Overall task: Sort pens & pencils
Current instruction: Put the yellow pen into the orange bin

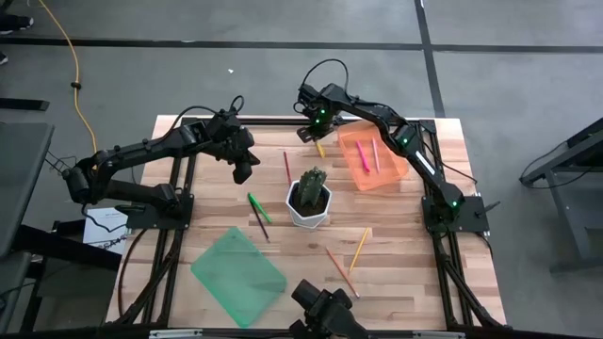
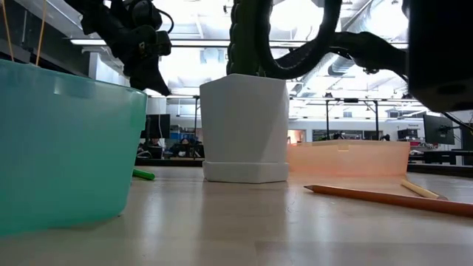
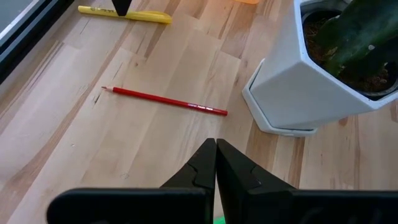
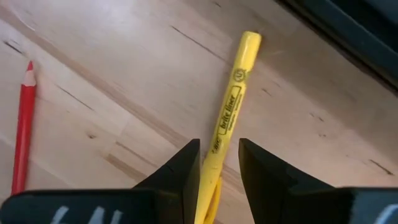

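- I am holding my right gripper (image 4: 216, 163) low over the far side of the table (image 1: 405, 254), beside the orange tray (image 1: 373, 175), with its fingers (image 4: 180, 168) parted either side of the yellow pen (image 4: 227, 118); whether they are pressing on it I cannot tell
- The yellow pen is lying flat on the wood, its lower end running in between my two right fingers, its blunt end pointing away from them
- I am hanging my left gripper (image 3: 216, 163) above the table on the left of the white cactus pot (image 1: 308, 205), its fingers (image 3: 239, 174) pressed together and grasping nothing
- The red pencil (image 3: 165, 101) is lying on the bare wood just ahead of my left gripper, near the base of the pot but apart from it, with its sharpened tip pointing away from the pot
- The green pen (image 1: 259, 206) is resting left of the pot, with the dark pencil (image 1: 258, 225) lying right beside it
- The pink pen (image 1: 376, 155) and an orange stick (image 1: 362, 157) are lying inside the orange tray, side by side
- The yellow-orange pencil (image 1: 360, 249) and the orange pencil (image 1: 341, 271) are lying on the near right part of the table, well apart from both trays
- The green tray (image 1: 239, 274) is sitting at the near left corner, turned at a slant to the table edge
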### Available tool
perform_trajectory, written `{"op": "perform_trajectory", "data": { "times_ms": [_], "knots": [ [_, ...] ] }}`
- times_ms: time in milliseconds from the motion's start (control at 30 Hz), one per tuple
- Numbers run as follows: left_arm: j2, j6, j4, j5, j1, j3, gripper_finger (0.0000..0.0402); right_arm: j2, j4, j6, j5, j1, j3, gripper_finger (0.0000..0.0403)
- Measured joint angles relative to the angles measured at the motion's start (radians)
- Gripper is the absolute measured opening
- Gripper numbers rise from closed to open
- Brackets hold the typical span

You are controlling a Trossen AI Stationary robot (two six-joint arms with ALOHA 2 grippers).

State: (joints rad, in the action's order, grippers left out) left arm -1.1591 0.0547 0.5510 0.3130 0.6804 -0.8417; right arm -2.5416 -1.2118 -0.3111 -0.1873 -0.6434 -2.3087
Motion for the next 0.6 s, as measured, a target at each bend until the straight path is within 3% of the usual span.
{"op": "perform_trajectory", "data": {
  "times_ms": [600],
  "knots": [
    [0.0, 0.0, 0.0, 0.007, 0.0, 0.0, 0.0001, -0.017, -0.056, -0.002, 0.026, -0.014, 0.001, 0.0103]
  ]
}}
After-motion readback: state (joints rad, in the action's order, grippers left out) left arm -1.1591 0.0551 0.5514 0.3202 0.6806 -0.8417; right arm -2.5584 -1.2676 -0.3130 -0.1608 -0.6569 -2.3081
